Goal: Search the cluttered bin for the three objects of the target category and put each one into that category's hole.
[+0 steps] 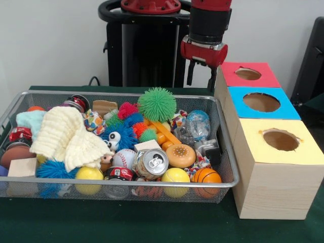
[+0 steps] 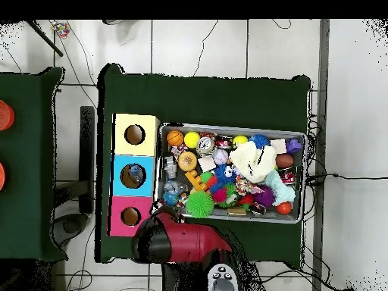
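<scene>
Gripper hung empty, fully open, upper centre beside the bin; it needed a clean vertical drop onto one exposed target.

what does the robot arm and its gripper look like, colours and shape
The arm is a thick round black section ending in a red collar with a silvery ring. Below it hangs the gripper, two slim dark fingers. From overhead, the arm shows as a red, rounded body.

Wire bin crammed with toys; three-hole box just beside.
</scene>
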`<state>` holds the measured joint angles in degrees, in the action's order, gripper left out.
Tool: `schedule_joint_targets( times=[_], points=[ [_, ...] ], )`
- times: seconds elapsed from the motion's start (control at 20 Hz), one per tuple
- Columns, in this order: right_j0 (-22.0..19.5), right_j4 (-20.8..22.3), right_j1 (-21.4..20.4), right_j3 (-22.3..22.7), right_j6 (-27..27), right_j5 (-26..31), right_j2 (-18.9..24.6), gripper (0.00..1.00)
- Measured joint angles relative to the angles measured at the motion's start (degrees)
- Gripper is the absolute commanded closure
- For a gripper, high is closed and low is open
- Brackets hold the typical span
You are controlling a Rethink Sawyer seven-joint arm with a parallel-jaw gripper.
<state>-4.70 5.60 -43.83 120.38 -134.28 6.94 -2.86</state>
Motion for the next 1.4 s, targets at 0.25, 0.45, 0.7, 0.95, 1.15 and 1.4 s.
schedule_joint_targets(
  times=[0.25, 0.45, 0.7, 0.95, 1.15, 1.4],
  points=[
    [-0.05, -0.04, -1.79, -0.21, 0.00, 0.00, 0.00, 0.00],
    [-0.74, -0.02, -1.37, -0.40, 0.00, 0.01, 0.01, 0.00],
    [-2.59, -0.04, -0.32, -0.43, 0.00, 0.00, 0.01, 0.00],
    [-4.34, -0.04, 1.34, -1.30, 0.00, 0.00, 0.00, 0.00],
    [-4.59, -0.04, 3.00, -2.78, 0.00, 0.00, 0.01, 0.00],
    [-4.35, -0.02, 5.43, -6.80, 0.00, 0.64, 0.02, 0.00]
  ],
)
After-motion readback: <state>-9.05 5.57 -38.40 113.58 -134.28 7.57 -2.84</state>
